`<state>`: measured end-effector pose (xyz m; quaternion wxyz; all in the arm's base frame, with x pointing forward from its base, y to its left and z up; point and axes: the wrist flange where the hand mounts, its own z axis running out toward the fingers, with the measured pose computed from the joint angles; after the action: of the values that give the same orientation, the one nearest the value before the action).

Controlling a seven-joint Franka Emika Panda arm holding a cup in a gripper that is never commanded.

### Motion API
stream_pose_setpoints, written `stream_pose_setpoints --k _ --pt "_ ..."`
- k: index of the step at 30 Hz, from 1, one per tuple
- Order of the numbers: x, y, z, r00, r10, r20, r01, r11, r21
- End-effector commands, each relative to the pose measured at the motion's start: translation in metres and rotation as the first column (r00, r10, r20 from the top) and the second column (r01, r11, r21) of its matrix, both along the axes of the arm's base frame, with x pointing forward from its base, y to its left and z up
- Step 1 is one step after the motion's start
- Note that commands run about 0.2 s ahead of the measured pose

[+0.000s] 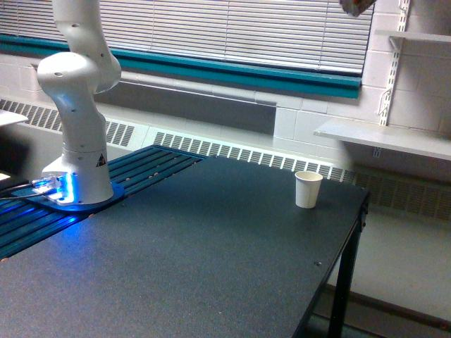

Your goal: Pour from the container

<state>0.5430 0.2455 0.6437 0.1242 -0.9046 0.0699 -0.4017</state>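
Observation:
Only the lower tip of the container [355,6] shows, at the top edge of the exterior view; it is a small clear rounded piece with brown contents, high above the table and a little to the right of the white paper cup [308,189]. The paper cup stands upright near the table's far right corner. My gripper is above the frame and hidden, so what holds the container cannot be seen.
The arm's white base [76,141] stands on a blue-lit mount at the exterior view's left. The dark table [211,253] ends at a right edge near the cup. White wall shelves [384,137] hang at the right, and window blinds lie behind.

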Motion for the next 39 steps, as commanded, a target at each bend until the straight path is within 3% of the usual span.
stream_pose_setpoints --k 1,22,39 --pt "-0.005 0.016 -0.026 0.999 0.026 -0.027 -0.026 1.0 -0.016" --pt "-0.003 0.064 -0.118 0.982 0.149 -0.118 -0.16 0.984 -0.084" --pt "-0.018 0.059 -0.175 0.971 0.171 -0.165 -0.193 0.973 -0.125"
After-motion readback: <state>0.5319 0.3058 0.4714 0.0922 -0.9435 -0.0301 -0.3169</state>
